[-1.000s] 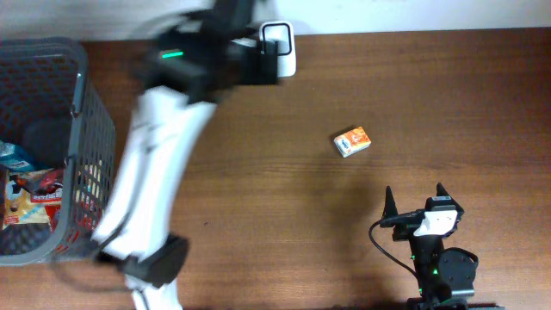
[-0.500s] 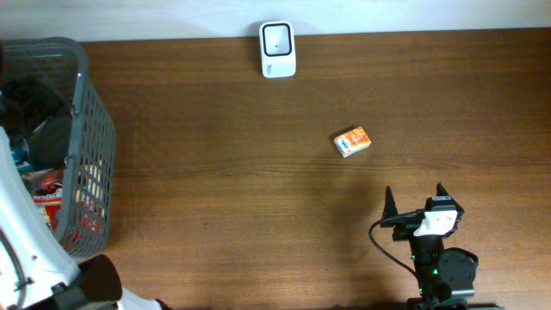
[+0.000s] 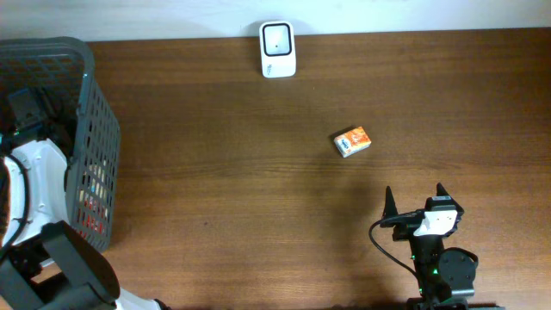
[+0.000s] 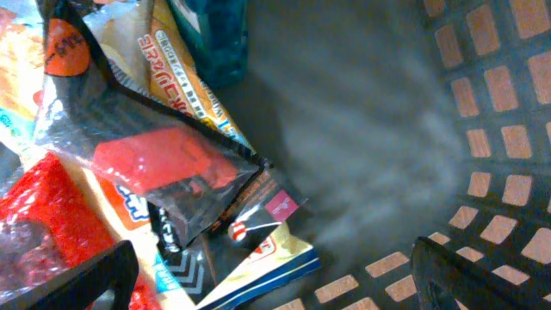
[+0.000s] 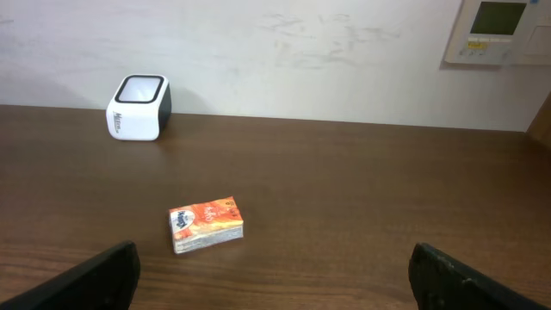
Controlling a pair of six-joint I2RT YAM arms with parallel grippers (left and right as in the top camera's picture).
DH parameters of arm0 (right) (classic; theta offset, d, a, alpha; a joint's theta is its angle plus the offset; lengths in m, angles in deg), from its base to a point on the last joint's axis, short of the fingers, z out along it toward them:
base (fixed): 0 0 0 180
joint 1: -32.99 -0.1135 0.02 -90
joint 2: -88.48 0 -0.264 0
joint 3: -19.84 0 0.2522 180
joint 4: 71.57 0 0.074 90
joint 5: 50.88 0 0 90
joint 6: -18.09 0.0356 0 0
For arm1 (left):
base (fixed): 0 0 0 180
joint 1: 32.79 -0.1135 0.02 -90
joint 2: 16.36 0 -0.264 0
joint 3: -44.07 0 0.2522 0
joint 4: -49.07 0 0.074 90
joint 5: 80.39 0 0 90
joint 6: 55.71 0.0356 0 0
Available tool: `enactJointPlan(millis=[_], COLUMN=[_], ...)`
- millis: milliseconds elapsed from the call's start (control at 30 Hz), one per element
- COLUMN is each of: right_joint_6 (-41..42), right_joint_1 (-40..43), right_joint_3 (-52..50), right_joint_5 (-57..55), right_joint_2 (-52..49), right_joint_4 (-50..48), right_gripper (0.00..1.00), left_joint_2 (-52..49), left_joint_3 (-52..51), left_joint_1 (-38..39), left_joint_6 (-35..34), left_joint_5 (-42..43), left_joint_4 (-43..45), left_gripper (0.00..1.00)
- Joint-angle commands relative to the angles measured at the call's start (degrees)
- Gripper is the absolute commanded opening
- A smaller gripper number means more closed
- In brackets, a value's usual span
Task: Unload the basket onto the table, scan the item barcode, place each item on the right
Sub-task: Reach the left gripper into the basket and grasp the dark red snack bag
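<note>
The white barcode scanner (image 3: 277, 49) stands at the table's back edge and shows far left in the right wrist view (image 5: 138, 107). A small orange box (image 3: 352, 141) lies flat on the table right of centre, ahead of my right gripper (image 5: 207, 226). My left arm reaches down into the grey basket (image 3: 96, 112). There my left gripper (image 4: 275, 280) hangs open over snack packets: a clear bag with red contents (image 4: 164, 164), a yellow packet (image 4: 185, 77) and a teal pack (image 4: 211, 39). My right gripper (image 3: 414, 196) stands open near the front edge, holding nothing.
The basket's lattice wall (image 4: 491, 95) rises close on the right of my left gripper. A red crinkly packet (image 4: 39, 224) lies under its left finger. A wall panel (image 5: 495, 30) hangs behind the table.
My left arm has swung from the scanner at the back over to the left and down into the basket. The right arm and the orange box have not moved.
</note>
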Motion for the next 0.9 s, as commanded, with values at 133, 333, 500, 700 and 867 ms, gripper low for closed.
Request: enactJointPlan(millis=[133,333,500,700,867], right_joint_6=[-0.35,-0.35,-0.35,-0.35,-0.35], right_joint_1=[0.35,0.35,0.35,0.35,0.35], right_joint_3=[-0.46,-0.46,-0.46,-0.46,-0.46], right_joint_5=[-0.48,-0.48,-0.48,-0.48,-0.48], right_joint_2=[0.26,0.26,0.26,0.26,0.26], right_joint_4=[0.20,0.20,0.20,0.20,0.20], right_gripper=[0.98,0.98,0.98,0.98,0.98], left_joint_2=[0.33,0.33,-1.16,-9.29,-9.94], left_joint_3=[-0.52,-0.52,-0.52,-0.52,-0.52], left_joint_1=[-3.87,-10.88,-10.38,-10.01,-10.01], left_joint_6=[-0.50,7.08,10.01,10.05,10.10], left_joint_5=[-6.51,7.98,9.29,8.92,8.94], left_joint_4=[1.51,0.87,0.96,3.13,4.48], left_gripper=[0.99,1.00,0.97,0.92,0.59])
